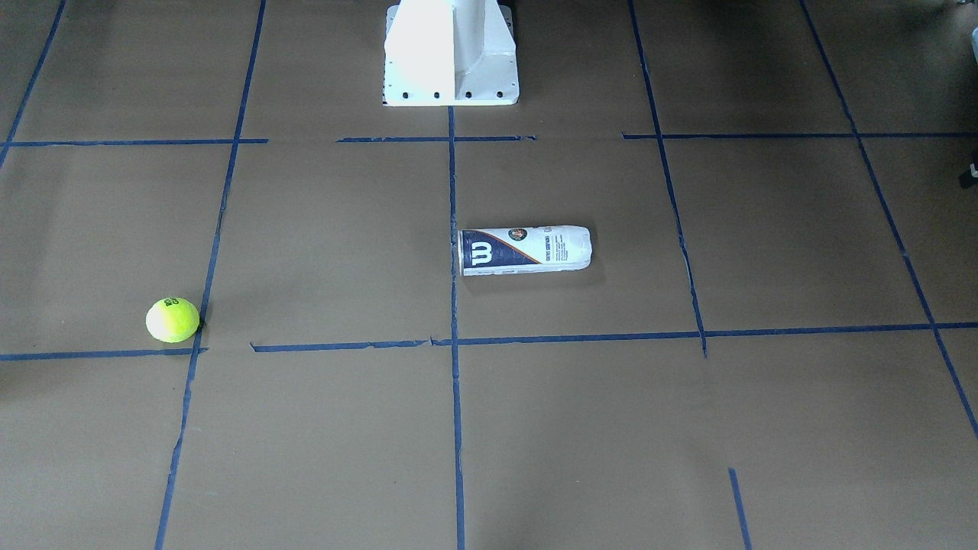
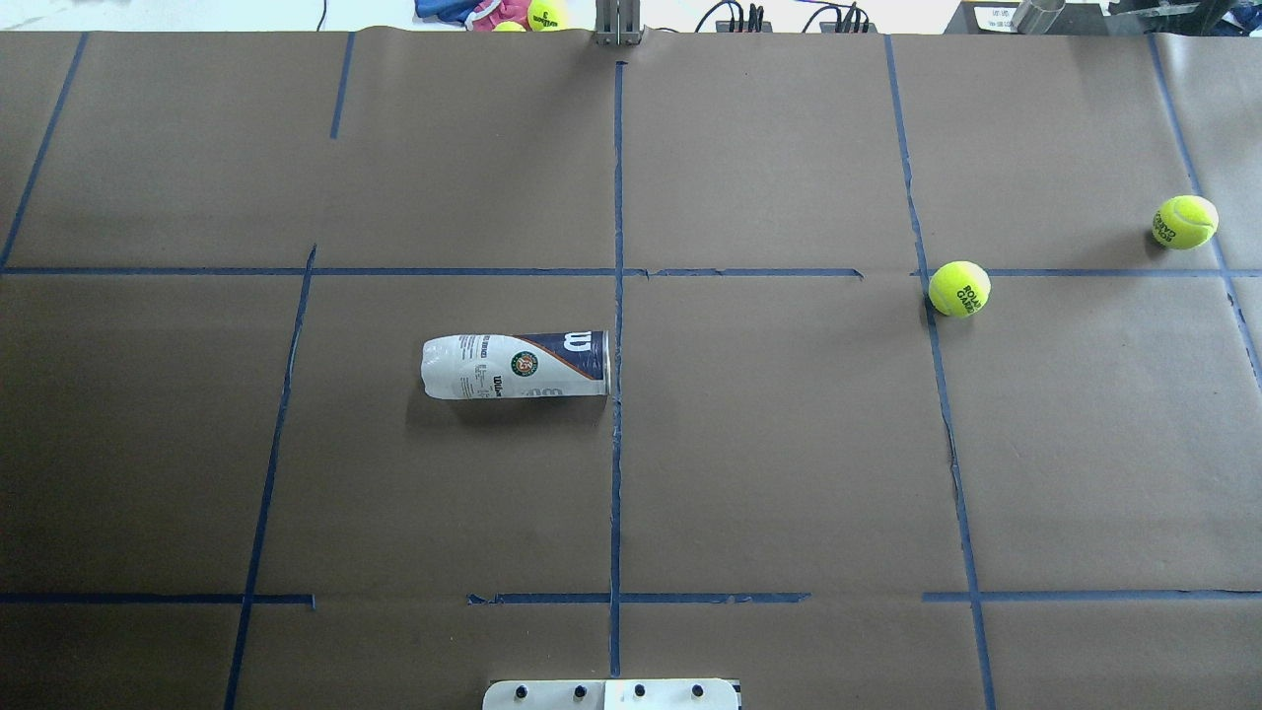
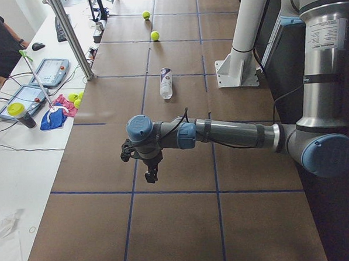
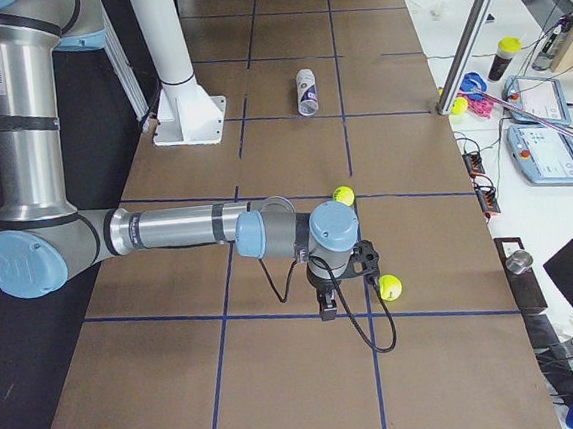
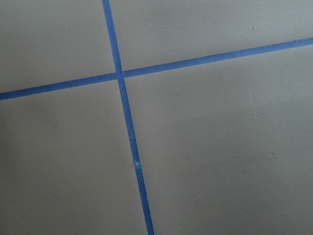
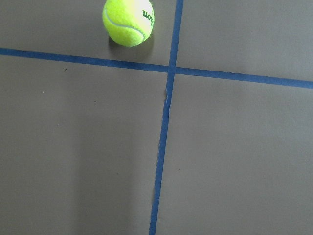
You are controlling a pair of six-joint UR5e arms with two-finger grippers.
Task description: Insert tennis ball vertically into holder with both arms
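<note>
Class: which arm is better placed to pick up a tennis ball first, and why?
Probably right. The right gripper hangs beside a tennis ball, and the second ball lies on that side too; the holder lies left of centre.

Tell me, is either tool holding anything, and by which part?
Nothing held: holder, tennis ball and second ball lie on the table, clear of left tool and right tool.

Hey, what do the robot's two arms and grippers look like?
Both the left arm and right arm are silver-grey tubes with light blue joint caps and a white printed label on the upright segment. The left gripper and right gripper are black; a black cable loops from the right wrist.
</note>
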